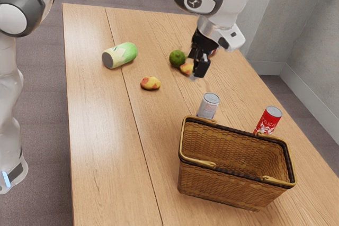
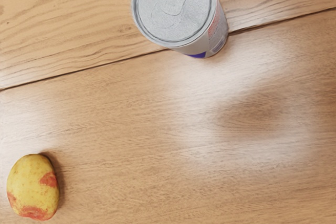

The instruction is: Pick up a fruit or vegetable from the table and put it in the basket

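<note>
brown wicker is forming the basket [image 1: 233,186], which is standing on the wooden table [image 1: 98,130] with its gold-coloured handles lying along the rim. the task's fruit and vegetable choices are resting on the table, outside the basket: a red-and-yellow fruit [image 1: 150,83] is lying by itself, while a dark green fruit [image 1: 177,58] and a second red-and-yellow fruit [image 1: 186,69] are sitting close together near the gripper [image 1: 199,67]. the gripper is hanging above the table, pointing downward, and i cannot tell whether its pincer is standing wide or narrow. a silver-topped can [image 1: 208,106] is standing upright just beside the basket, and a red can [image 1: 268,120] is standing upright near another part of the rim. a pale green container [image 1: 119,55] is lying on its side, well apart from the basket. the wrist view is showing the silver-topped can near a groove in the wood, and a red-and-yellow fruit is lying apart from it; which of the two it is, i cannot tell.
</note>
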`<state>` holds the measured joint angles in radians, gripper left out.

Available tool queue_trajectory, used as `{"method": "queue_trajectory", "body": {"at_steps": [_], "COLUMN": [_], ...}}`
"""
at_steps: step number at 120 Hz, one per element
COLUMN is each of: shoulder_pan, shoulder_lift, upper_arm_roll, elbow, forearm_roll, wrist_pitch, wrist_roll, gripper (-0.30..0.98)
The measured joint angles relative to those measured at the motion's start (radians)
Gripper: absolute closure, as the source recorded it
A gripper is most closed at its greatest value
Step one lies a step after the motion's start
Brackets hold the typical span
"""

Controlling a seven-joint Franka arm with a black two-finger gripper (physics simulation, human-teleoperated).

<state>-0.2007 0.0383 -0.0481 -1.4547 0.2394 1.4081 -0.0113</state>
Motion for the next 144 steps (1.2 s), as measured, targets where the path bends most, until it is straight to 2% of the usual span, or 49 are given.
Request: {"method": "queue_trajectory", "body": {"at_steps": [43,98,107,119,135,144], "shoulder_pan": [0.152,0.060,0.086,0.173,0.257,0.269], "shoulder_lift": [0.008,0.006,0.012,0.010,-0.057,-0.145], "upper_arm_roll": [0.014,0.015,0.019,0.020,0.047,0.073], "elbow": [0.001,-0.009,-0.011,-0.018,-0.161,-0.329], "forearm_roll": [-0.032,-0.054,-0.073,-0.086,-0.105,-0.120], "wrist_pitch": [0.064,0.061,0.054,0.043,0.034,0.081], "wrist_roll": [0.008,0.036,0.054,0.083,0.101,0.109], "gripper": [0.00,0.02,0.02,0.01,0.00,0.00]}}
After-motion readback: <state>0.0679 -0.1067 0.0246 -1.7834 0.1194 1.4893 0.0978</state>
